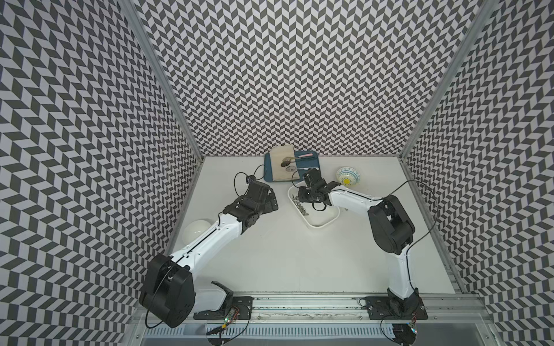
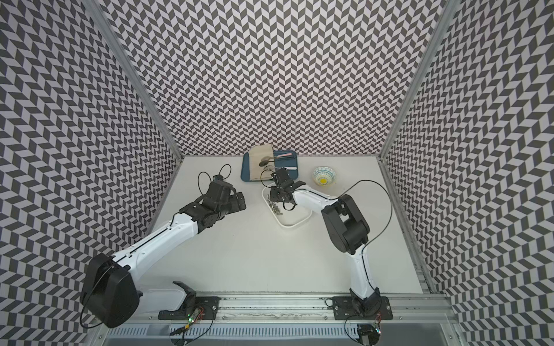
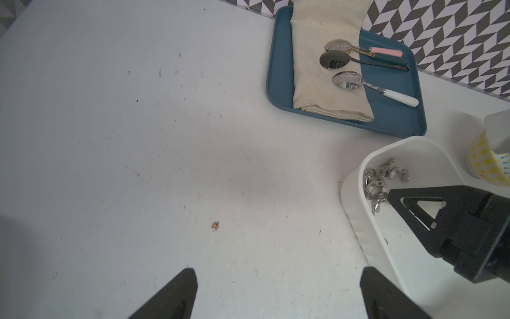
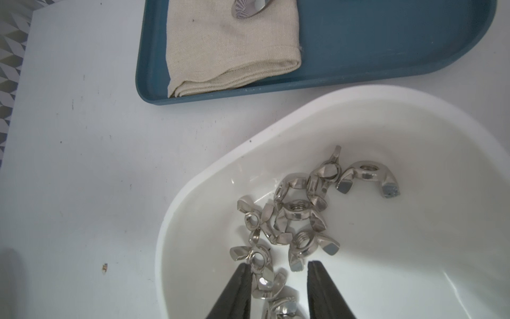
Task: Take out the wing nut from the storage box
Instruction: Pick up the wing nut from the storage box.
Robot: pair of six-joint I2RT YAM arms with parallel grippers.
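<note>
The right gripper [image 4: 278,263] reaches into a corner of the storage box [image 4: 414,116], fingers narrowly apart astride a wing nut [image 4: 266,284] (one of a heap), apparently ready to pinch. The left gripper [image 3: 278,276] hovers beside the storage box, fingers wide, empty.

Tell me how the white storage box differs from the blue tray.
The storage box is white; the tray is dark blue. The storage box has taller walls; the tray is flatter. The storage box holds wing nuts; the tray holds a folded cloth and spoons. Both have rounded corners and sit on the table.
</note>
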